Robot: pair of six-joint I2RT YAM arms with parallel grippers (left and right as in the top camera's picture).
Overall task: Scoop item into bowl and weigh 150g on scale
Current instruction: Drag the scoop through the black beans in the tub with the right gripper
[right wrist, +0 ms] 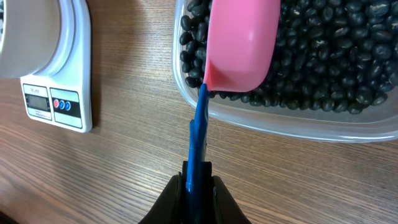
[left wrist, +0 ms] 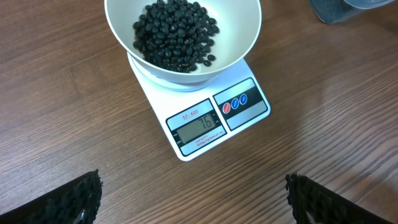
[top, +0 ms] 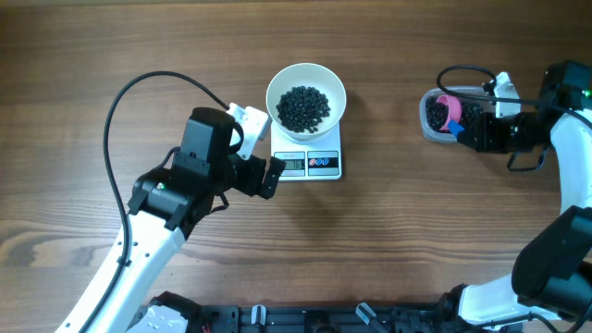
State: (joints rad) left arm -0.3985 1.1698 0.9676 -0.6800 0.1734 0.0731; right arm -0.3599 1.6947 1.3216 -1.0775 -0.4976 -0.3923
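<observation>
Left gripper (top: 261, 148): jaws wide apart, holding nothing, hanging just left of the scale with its wrist camera aimed at the display.

Scale (top: 310, 162): small white digital unit, centre of the wooden table (top: 120, 37). Its display shows two digits, seemingly 76, though the last digit is hard to read. On that reading, roughly half the target weight is reached.

Bowl (left wrist: 242, 37): round, white, seated squarely on the scale platform.

Black beans (top: 303, 108): a mound covers the floor of the bowl; the main stock lies in the tub to the right.

Clear plastic tub (right wrist: 280, 124): well apart from the scale, at right, with a deep layer of beans.

Pink scoop (right wrist: 242, 43): cup down among the beans in the tub, blue handle (right wrist: 198, 137) crossing the near rim. Whether it is loaded cannot be told.

Right gripper (right wrist: 198, 180): jaws clamped on the end of the blue handle.

Handling note, current step (filling the scoop):
- Push the cup under the beans, then level it before lifting it over the rim.
- Carry it flat across the bare table.
- Tip over the centre of the bowl without touching bowl or scale.
- Take smaller loads as the display nears the target.
- Keep the left gripper off the platform.
</observation>
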